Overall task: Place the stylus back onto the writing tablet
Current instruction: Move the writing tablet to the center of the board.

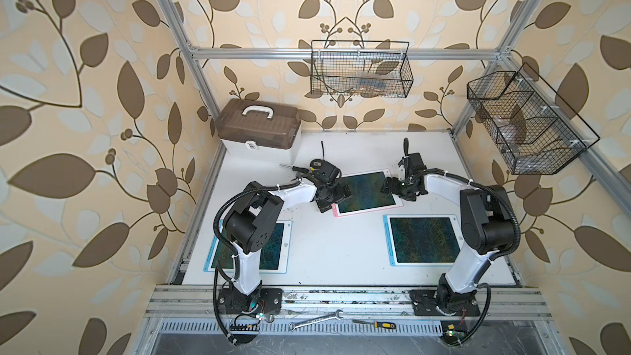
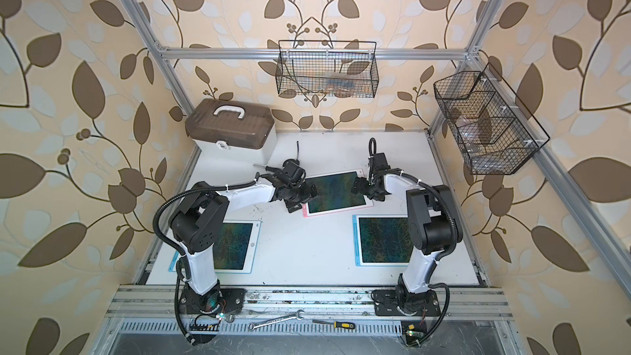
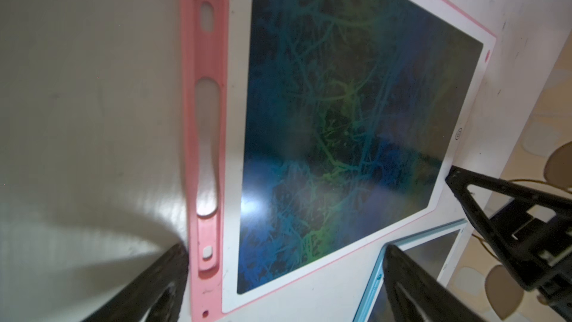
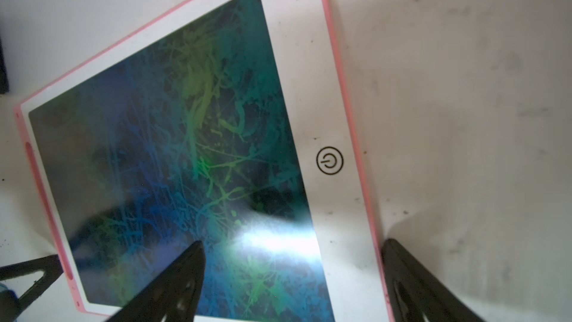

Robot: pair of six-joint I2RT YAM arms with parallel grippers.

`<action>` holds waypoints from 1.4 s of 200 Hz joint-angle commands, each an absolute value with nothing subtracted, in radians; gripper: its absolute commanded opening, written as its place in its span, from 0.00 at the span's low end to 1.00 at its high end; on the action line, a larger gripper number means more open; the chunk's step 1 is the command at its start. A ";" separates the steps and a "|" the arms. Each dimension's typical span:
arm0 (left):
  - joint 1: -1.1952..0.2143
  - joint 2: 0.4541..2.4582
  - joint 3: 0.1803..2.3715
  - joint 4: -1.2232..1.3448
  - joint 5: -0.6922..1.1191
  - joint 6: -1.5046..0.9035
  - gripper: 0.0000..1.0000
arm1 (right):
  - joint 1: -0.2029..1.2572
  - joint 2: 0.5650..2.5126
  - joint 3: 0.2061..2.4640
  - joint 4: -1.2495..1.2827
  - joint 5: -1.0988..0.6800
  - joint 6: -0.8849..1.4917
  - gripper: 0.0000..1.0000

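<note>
White table [image 1: 341,261] bears a pink-framed tablet [image 1: 367,192], a left blue-framed tablet [image 1: 273,247], a right blue-framed tablet [image 1: 423,240] and a brown-lidded box [image 1: 259,131]

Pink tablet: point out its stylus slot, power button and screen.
stylus slot [image 3: 206,57], left wrist view, recess floor.
power button [image 4: 330,161], right wrist view, centre of the icon.
screen [image 1: 363,191], in a top view, panel's middle.

Left arm [image 1: 246,268], right arm [image 1: 467,268] — white links, black joints, black corrugated cables.

- A white box [image 1: 256,133] with a brown lid stands in the far left corner of the table [image 1: 341,261].
- A back wire basket [image 1: 362,73] and a side wire basket [image 1: 524,122] hang above.
- A wrench [image 1: 316,321] and a yellow-handled screwdriver [image 1: 379,324] lie in front.
</note>
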State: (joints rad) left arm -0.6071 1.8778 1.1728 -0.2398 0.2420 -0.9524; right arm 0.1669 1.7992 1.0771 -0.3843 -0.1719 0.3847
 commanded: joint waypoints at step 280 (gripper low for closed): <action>-0.621 1.575 0.790 -0.446 0.194 -0.833 0.99 | 0.663 1.721 0.849 -0.405 -0.249 0.630 0.89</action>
